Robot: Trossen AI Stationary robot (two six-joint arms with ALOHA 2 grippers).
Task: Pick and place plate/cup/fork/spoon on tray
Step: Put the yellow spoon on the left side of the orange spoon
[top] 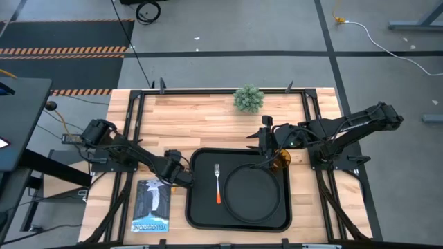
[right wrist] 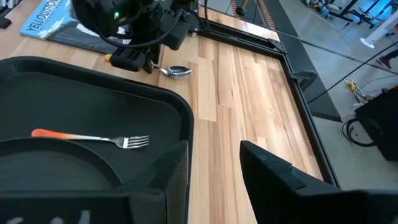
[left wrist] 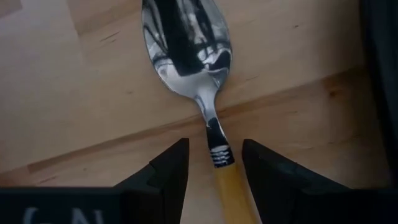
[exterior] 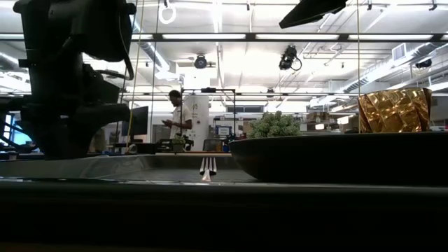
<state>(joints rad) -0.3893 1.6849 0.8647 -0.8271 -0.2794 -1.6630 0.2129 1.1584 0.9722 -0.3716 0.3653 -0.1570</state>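
- The plate (top: 254,193) and the fork (top: 218,184) are already lying inside the tray (top: 199,207), the fork on the tray floor just beside the plate's left rim, so by my reading two of the four items are placed.
- The spoon (left wrist: 189,46) is lying on the bench (top: 201,117) just outside the tray's left edge, and it looks like the step in hand.
- The left gripper (left wrist: 214,165) is sitting low over the spoon with its jaws spread, one on either side of the neck where the silver meets the orange handle; they are not yet pinching it.
- The cup (top: 282,160) is showing at the tray's upper right corner beside the right gripper (top: 264,142); whether it is standing inside the rim or just outside is hard to say from above.
- In the right wrist view the right gripper's jaws are standing apart with nothing between them, above the tray's corner and the bare bench.
- Left to do, as I judge it: lifting the spoon across into the tray, and perhaps settling the cup.
- From the high view the spoon is mostly hiding under the left arm.
- In the low view the plate's rim is blocking most of the tray, and only the fork's tines are showing.
- A booklet (top: 151,205) and a potted plant (top: 248,99) are sitting on the bench, the plant well apart from the work, the booklet close by the left gripper.
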